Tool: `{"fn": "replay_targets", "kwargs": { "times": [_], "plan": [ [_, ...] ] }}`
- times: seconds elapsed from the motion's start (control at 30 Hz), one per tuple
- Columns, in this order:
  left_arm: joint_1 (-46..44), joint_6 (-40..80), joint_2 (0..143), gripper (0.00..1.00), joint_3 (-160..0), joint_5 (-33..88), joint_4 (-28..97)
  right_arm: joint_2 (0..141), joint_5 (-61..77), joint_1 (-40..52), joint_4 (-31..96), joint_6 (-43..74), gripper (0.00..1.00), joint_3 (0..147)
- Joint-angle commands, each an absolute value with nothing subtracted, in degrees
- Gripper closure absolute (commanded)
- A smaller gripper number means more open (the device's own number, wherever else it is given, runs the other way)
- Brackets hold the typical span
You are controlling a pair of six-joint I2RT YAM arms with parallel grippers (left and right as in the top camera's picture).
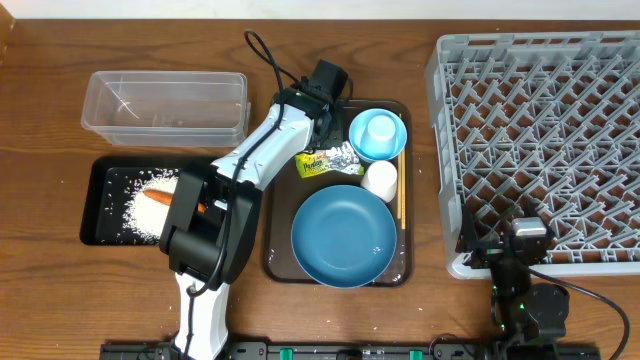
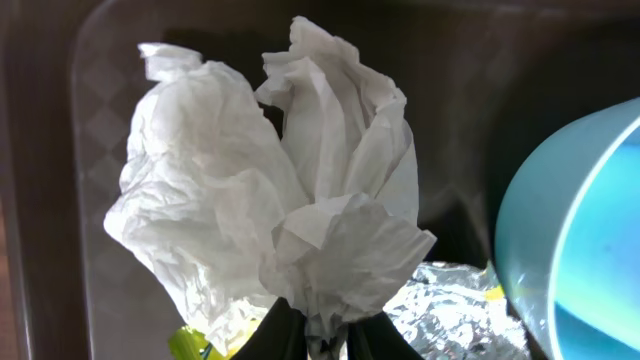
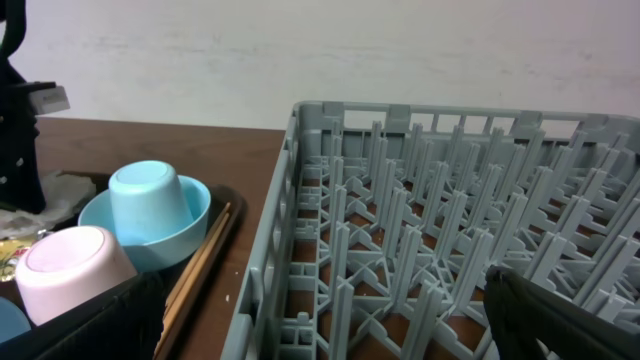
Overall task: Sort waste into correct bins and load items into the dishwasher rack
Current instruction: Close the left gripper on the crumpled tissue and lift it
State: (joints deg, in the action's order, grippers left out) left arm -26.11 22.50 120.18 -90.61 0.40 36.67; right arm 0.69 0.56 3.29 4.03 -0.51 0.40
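My left gripper (image 2: 325,342) is shut on the lower end of a crumpled white tissue (image 2: 280,190), which fills the left wrist view above the brown tray's far end. Beside it lie the silver foil wrapper (image 2: 450,310) and the small light blue bowl (image 2: 580,230). In the overhead view the wrapper (image 1: 330,160), bowl (image 1: 378,135), white cup (image 1: 380,180), chopsticks (image 1: 401,195) and large blue plate (image 1: 343,235) sit on that tray. Rice and the carrot (image 1: 160,195) lie in the black tray (image 1: 95,205). My right gripper (image 3: 330,335) stands open over the front left corner of the dishwasher rack (image 3: 450,200).
The clear tub (image 1: 165,105) stands behind the black tray. The brown serving tray (image 1: 275,265) lies between the bins and the rack (image 1: 540,140). A light blue cup (image 3: 150,205) sits upside down in the small bowl. My left arm (image 1: 265,150) crosses over the tray's left side.
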Motion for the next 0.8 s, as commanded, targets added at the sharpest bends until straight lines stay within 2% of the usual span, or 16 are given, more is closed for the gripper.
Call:
{"fn": "replay_targets", "kwargs": {
  "times": [0.0, 0.03, 0.07, 0.13, 0.27, 0.3, 0.33, 0.63, 0.77],
  "plan": [
    [-26.1, 23.5, 116.8, 0.85, -90.2, -0.4, 37.9, 0.4, 0.4, 2.2, 4.3, -1.1, 0.01, 0.3],
    [-26.1, 23.7, 116.3, 0.83, -90.2, -0.4, 38.2, 0.4, 0.4, 2.2, 4.3, -1.1, 0.01, 0.3],
    [-26.1, 24.3, 115.7, 0.76, -90.2, -0.4, 38.8, 0.4, 0.4, 2.2, 4.3, -1.1, 0.01, 0.3],
    [-26.1, 24.3, 114.8, 0.76, -90.2, 0.7, 39.4, 0.4, 0.4, 2.2, 4.3, -1.1, 0.01, 0.3],
    [-26.1, 24.3, 113.5, 0.81, -90.2, 3.5, 39.9, 0.4, 0.4, 2.2, 4.3, -1.1, 0.01, 0.3],
    [-26.1, 24.3, 113.4, 0.87, -90.2, 4.1, 40.0, 0.4, 0.4, 2.2, 4.3, -1.1, 0.01, 0.3],
    [-26.1, 24.3, 113.3, 0.89, -90.2, 4.1, 40.1, 0.4, 0.4, 2.2, 4.3, -1.1, 0.01, 0.3],
    [-26.1, 24.3, 113.3, 0.9, -90.2, 4.1, 41.6, 0.4, 0.4, 2.2, 4.3, -1.1, 0.01, 0.3],
    [-26.0, 24.3, 112.7, 0.94, -90.2, 4.0, 41.5, 0.4, 0.4, 2.2, 4.3, -1.1, 0.01, 0.3]
  ]
}}
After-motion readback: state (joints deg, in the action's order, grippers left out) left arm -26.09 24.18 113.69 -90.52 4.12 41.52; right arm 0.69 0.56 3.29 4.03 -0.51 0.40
